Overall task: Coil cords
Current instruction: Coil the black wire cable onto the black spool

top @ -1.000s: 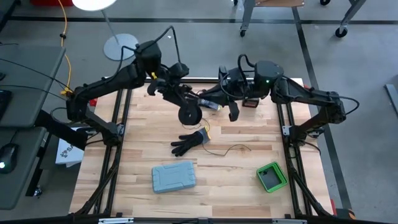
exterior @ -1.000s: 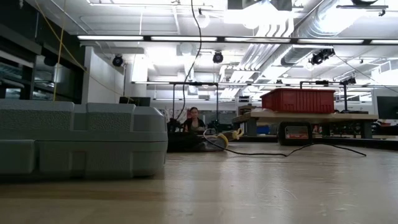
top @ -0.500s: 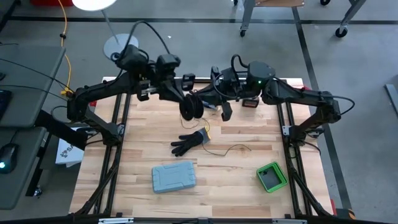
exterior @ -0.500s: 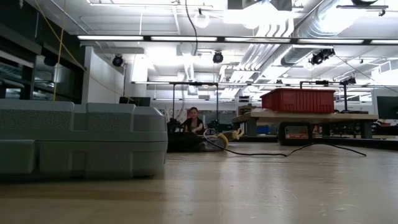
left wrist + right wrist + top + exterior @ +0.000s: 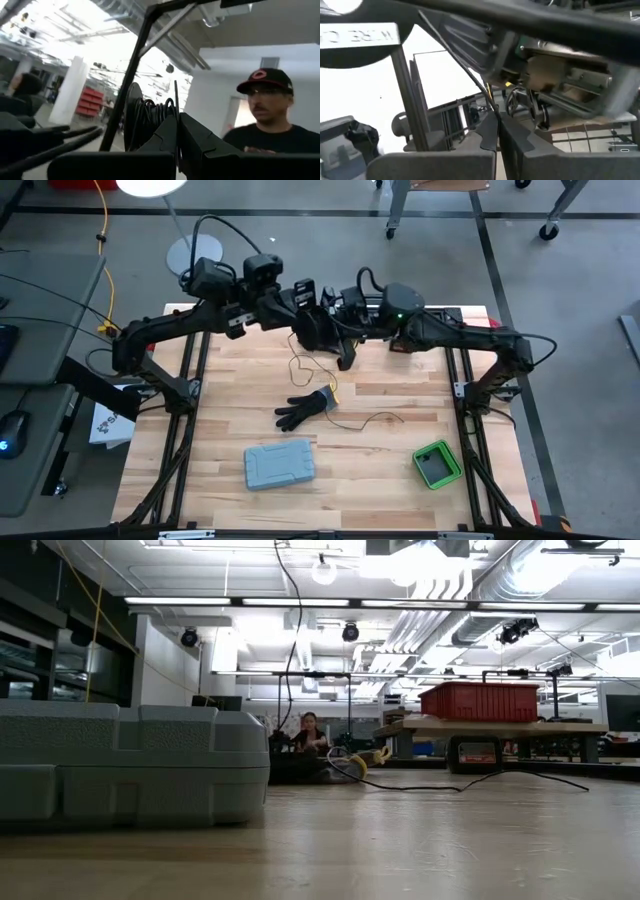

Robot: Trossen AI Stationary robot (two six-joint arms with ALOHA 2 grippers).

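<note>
While both arms meet above the far middle of the table (image 5: 400, 480), the left gripper (image 5: 322, 330) is clamped on a black wire spool (image 5: 310, 328), its fingers (image 5: 170, 137) pressed together with the spool's thin flange standing up between them in the left wrist view. The right gripper (image 5: 345, 358) sits just beside the spool, its fingers (image 5: 490, 132) closed as well; whether they pinch the wire cannot be told. From the spool a loose strand of the wire hangs in a loop down toward a black glove (image 5: 303, 408) lying near the table's centre, and another thin strand squiggles across the wood to the glove's right. A grey case (image 5: 279, 465) lies at the near left and a green box (image 5: 436, 464) at the near right. In the left wrist view a person in a dark cap (image 5: 266, 80) stands behind the arms.
</note>
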